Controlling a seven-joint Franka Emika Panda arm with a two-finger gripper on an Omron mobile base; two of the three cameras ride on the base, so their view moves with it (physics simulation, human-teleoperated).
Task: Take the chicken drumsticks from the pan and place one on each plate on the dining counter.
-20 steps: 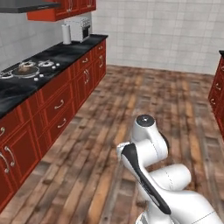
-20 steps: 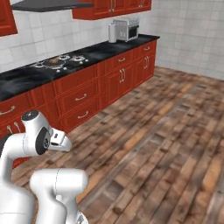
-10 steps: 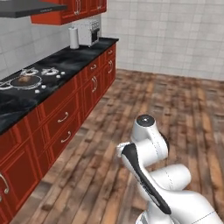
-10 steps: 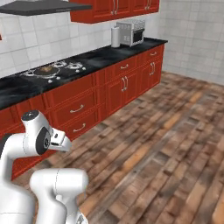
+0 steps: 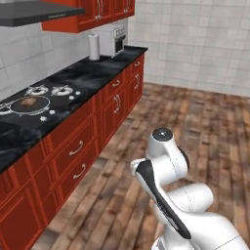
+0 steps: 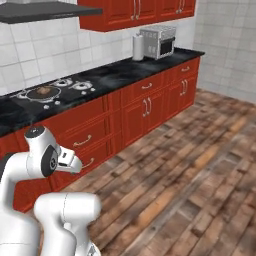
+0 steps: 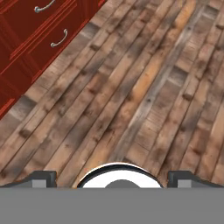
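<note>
since a second ago our base has turned and rolled toward the red cabinets: the whole view has shifted, the stove sits closer and lower in frame, and the things on the counter have kept their places.

nearest us, the gripper [image 7: 112, 177] hangs over the plank floor [image 7: 144, 87] with its two dark tips set wide apart at the bottom of the hand view, released and holding nothing. red drawers [image 7: 30, 30] with curved metal pulls fill the upper left corner there.

from the base, the arm [image 5: 166, 161] is folded low in front of us, elbow up, over the wooden floor.

further on, the black counter [image 5: 93, 78] runs along the wall above the red cabinets [image 5: 73, 156]. the pan [image 5: 30, 104] sits on the stove [image 5: 49, 93], under the grey hood [image 5: 36, 12]. brown pieces lie inside it, the drumsticks [image 6: 44, 91], too small for us to count.

at the far end of the counter a white roll [image 6: 138, 48] stands upright just beside a silver microwave [image 6: 158, 42], below the red wall cupboards [image 6: 145, 10].
</note>
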